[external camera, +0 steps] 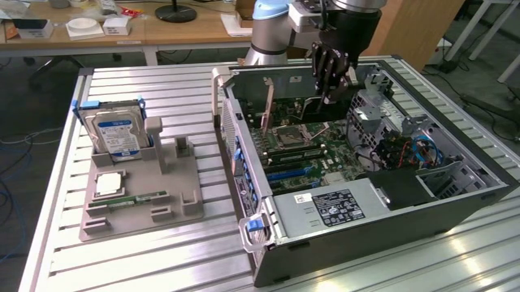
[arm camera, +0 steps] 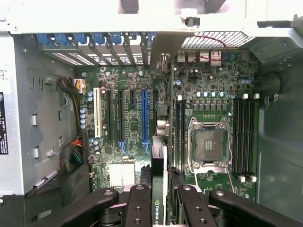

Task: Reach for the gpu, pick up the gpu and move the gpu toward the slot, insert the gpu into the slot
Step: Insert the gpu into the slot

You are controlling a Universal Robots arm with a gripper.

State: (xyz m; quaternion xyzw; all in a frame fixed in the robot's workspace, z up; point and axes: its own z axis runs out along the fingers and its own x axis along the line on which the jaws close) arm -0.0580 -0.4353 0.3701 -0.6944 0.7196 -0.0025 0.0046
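Pincer [arm camera: 160, 201] grips the gpu [arm camera: 158, 165] edge-on above the motherboard [arm camera: 132, 94]; I judge the card light, stiff but fragile, best held along its bare upper edge.

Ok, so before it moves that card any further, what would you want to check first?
1. Grip: the gripper is shut on the gpu, one finger on each side. Ok.
2. Slot free: the slot, the black strip beside the blue strip, shows bare along its length. Ok.
3. Alignment: the card's edge runs parallel to the slot and close to its line. Whether it matches exactly: cannot tell.
4. Seated: the card is not in the slot. Not ok yet.
5. Cables: the cable bundle sits by the case wall, well away from the card. Ok.
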